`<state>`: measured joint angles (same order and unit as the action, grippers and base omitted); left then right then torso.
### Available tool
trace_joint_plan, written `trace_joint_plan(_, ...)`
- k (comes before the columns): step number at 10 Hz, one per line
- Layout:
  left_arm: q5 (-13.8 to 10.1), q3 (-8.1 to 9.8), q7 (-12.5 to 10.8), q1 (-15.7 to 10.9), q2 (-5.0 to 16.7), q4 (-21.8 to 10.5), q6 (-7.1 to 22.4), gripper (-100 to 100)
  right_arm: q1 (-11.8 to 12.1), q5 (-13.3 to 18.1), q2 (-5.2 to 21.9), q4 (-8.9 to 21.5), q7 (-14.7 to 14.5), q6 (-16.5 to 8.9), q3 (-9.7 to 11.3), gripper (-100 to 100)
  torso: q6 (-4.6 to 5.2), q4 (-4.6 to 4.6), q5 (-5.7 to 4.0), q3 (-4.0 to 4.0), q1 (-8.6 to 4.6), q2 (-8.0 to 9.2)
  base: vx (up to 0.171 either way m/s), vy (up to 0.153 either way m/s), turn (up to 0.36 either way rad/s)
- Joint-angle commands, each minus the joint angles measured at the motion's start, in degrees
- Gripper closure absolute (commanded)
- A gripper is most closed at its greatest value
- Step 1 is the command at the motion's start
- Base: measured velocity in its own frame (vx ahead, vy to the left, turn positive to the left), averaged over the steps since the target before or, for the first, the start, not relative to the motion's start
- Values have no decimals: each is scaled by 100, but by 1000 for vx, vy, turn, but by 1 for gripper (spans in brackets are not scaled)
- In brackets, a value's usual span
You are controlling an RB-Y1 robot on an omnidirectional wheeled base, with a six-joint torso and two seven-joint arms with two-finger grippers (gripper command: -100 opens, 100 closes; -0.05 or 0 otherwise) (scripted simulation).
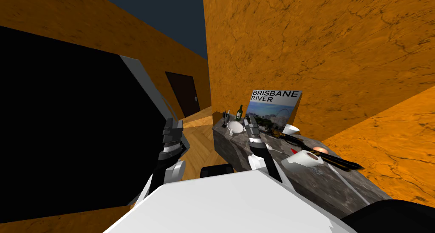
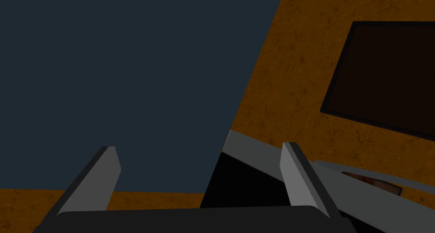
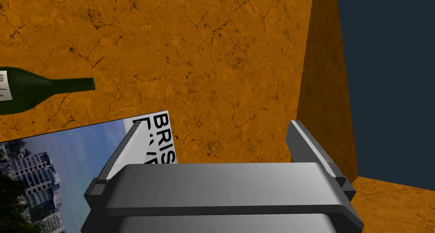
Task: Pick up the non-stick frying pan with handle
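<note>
A long black-and-yellow tool (image 1: 330, 157) lies on the grey stone worktop (image 1: 340, 188), just beside a white paper roll (image 1: 302, 160). Farther along the worktop stand a green bottle (image 1: 239, 112) and a "BRISBANE RIVER" poster (image 1: 272, 109) leaning on the orange wall; the bowl of the frying pan is hard to make out. The right gripper (image 3: 221, 130) is raised above the worktop, fingers (image 3: 306, 143) spread wide with nothing between them. The left gripper (image 2: 199, 147) is held up off the worktop's side, its fingers likewise apart and empty.
</note>
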<state>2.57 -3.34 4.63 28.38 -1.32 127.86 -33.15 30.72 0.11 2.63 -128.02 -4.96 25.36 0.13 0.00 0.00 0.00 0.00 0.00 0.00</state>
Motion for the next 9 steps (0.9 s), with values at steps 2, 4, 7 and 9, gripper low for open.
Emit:
trace_joint_plan(2, 0, -1, 0, -1, 0, 0, 0, 0, 0, 84, 436, 66, -150, -157, 22, -100, -1, 3, 2, 10, 10, 19, -81, 55, 59)
trace_joint_plan(4, 0, -1, 0, -1, -1, 0, 0, 0, 6, 172, 789, 132, -310, -318, 53, -100, -1, 7, 7, 17, 32, 30, -76, 85, 67)
trace_joint_plan(7, 0, 0, 0, 0, 0, 0, 0, 0, 17, 284, 1237, 220, -514, -521, 88, -100, 0, 4, 5, 11, 18, 17, -43, 53, 61)
trace_joint_plan(9, 0, -1, 0, -1, 0, 0, 0, 0, 24, 347, 1516, 270, -631, -635, 105, -100, -1, 4, 3, 10, 14, 18, -42, 42, 64)
